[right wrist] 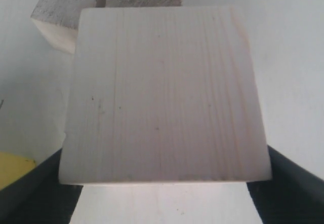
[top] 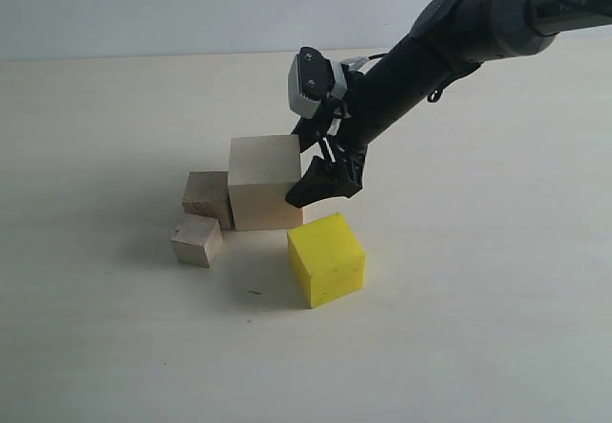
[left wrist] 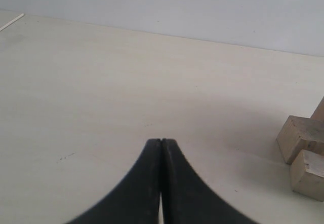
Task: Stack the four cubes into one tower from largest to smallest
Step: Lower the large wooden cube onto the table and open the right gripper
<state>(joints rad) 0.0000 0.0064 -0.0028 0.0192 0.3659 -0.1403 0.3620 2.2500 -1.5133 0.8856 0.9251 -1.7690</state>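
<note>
You are at the very first step: no tower exists, and all four cubes rest singly on the tabletop (top: pixel 478 346), clustered around its middle, well clear of every edge. Your right gripper (top: pixel 325 182) is clamped wide across the large cube (top: pixel 266 182), its black jaws flush against two opposite sides (the right wrist view shows the cube filling the whole gap). Your left gripper (left wrist: pixel 161 148) is pressed together on nothing, off to the side. The large cube likely serves as the base, so the next move calls for settling it flat with clear room around it, then letting go cleanly before going for the yellow cube (top: pixel 327 258), which sits just beside it toward the near edge. The large cube is pale wood with fine straight grain and crisp edges. The medium cube (top: pixel 207 196) and small cube (top: pixel 196 240) look rougher and greyer, and the yellow one is smooth and evenly painted.
</note>
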